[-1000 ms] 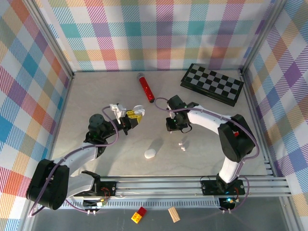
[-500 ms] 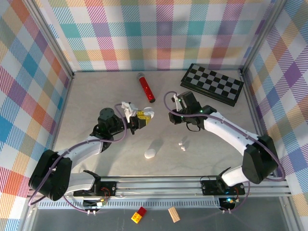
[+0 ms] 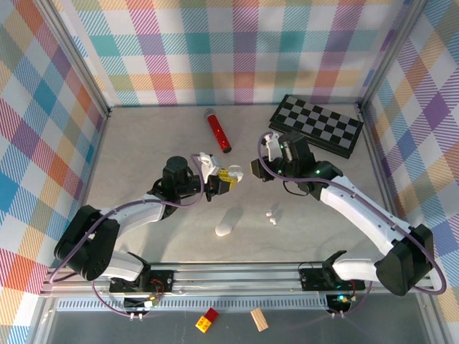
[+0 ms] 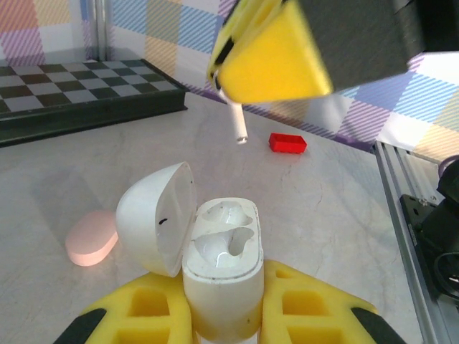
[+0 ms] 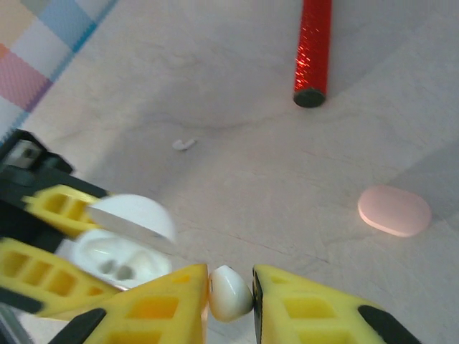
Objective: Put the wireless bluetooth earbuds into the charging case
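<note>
My left gripper [image 4: 222, 307] is shut on a white charging case [image 4: 224, 266], held upright with its lid [image 4: 154, 215] swung open to the left and both sockets bare. My right gripper [image 5: 229, 288] is shut on a white earbud [image 5: 229, 294]. In the left wrist view that earbud's stem [image 4: 237, 123] hangs below a yellow finger [image 4: 276, 57], above the open case and apart from it. From above, the left gripper [image 3: 228, 176] and right gripper [image 3: 256, 169] nearly meet at mid-table. One loose earbud lies on the table to the right of the pink case.
A closed pink case [image 3: 224, 229] lies in front of the grippers. A red tube [image 3: 217, 130] and a folded chessboard [image 3: 315, 125] lie at the back. Red [image 3: 208, 319] and wooden [image 3: 258, 319] blocks sit beyond the front rail.
My left gripper has carried the open case to the right. My right arm has stretched out and drawn the earbud slightly back, so the two grippers now stand close together.
</note>
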